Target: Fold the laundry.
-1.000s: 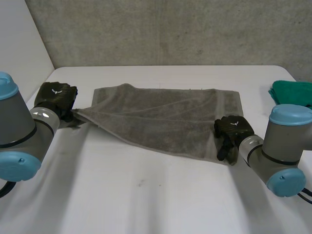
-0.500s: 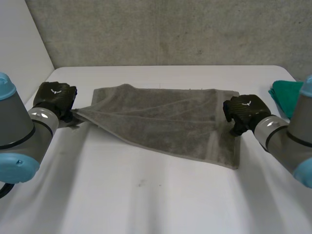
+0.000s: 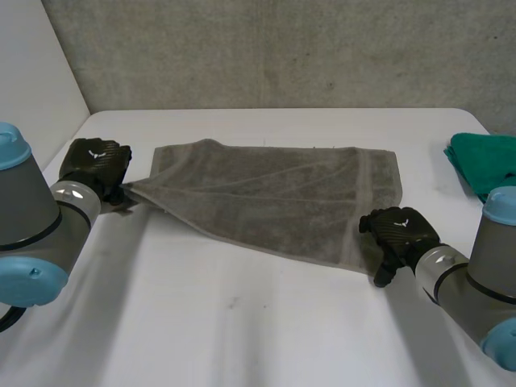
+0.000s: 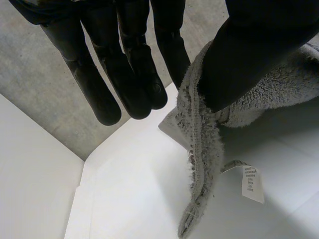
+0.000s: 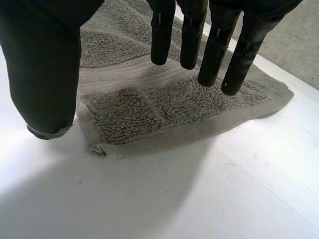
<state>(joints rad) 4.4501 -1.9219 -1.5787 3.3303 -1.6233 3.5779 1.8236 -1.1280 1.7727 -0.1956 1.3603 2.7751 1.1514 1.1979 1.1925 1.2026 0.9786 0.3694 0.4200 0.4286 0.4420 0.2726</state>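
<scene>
Your left hand pinches one corner of the towel. Your right hand, spread and empty, has the opposite corner just under its fingertips, with the towel's length running between them.

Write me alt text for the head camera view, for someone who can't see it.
A grey towel lies spread on a white table, its left corner pinched by the robot's left hand. The right hand is open at the towel's near right corner. A green cloth sits at the table's right edge.
</scene>
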